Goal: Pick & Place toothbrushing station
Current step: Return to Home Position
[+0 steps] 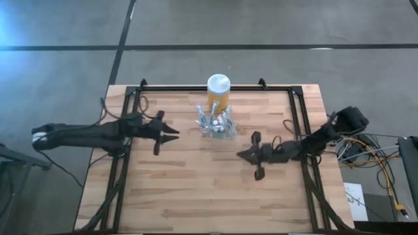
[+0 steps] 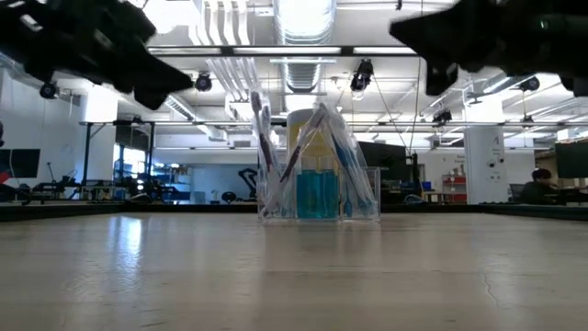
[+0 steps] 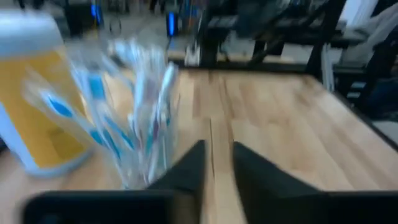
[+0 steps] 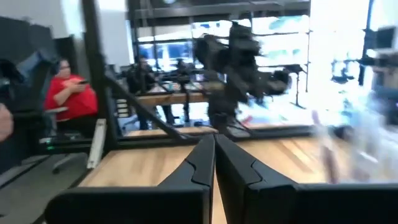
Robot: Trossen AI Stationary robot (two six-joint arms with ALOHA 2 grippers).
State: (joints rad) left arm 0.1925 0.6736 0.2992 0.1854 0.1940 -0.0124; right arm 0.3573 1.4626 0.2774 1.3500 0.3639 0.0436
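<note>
The toothbrushing station [image 1: 216, 124] is a small clear plastic holder that stands on its base on the wooden table, at the middle of the far half. Several toothbrushes lean in it, and something blue sits inside, as the low view [image 2: 317, 188] shows. My left gripper [image 1: 172, 133] hovers left of it, pointing at it, its fingers a narrow gap apart and empty. The station shows just ahead of those fingers in the left wrist view [image 3: 140, 118]. My right gripper [image 1: 241, 155] hovers to the station's near right, shut and empty.
A yellow jar with a white lid [image 1: 219, 91] stands right behind the station near the far edge. A black frame [image 1: 297, 111] runs along the table's far, left and right sides. Bare wood [image 1: 196, 189] fills the near half. A person in red [image 4: 71, 99] sits beyond the table.
</note>
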